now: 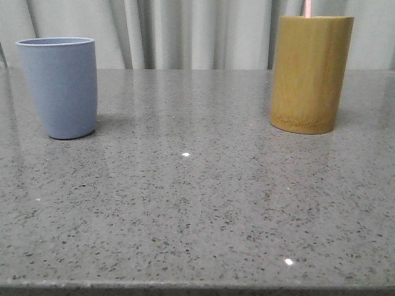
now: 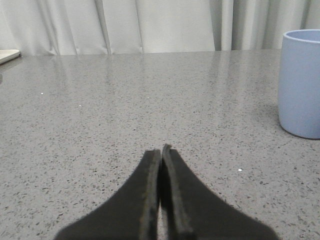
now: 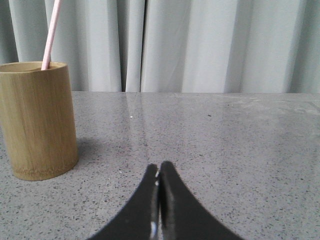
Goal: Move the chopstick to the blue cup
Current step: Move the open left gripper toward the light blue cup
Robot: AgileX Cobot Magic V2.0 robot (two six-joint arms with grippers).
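Note:
The blue cup (image 1: 60,86) stands upright at the far left of the table; it also shows in the left wrist view (image 2: 301,82). A pale pink chopstick (image 3: 51,34) stands in the yellow-brown bamboo cylinder (image 1: 310,73) at the far right, its top just showing in the front view (image 1: 307,7). My left gripper (image 2: 161,150) is shut and empty, low over the table, well short of the blue cup. My right gripper (image 3: 159,166) is shut and empty, low over the table, short of the bamboo cylinder (image 3: 37,120). Neither gripper shows in the front view.
The speckled grey stone table (image 1: 197,203) has a front edge at the bottom of the front view. Pale curtains (image 1: 197,31) hang behind the table. A flat pale object (image 2: 7,55) lies at the far edge in the left wrist view.

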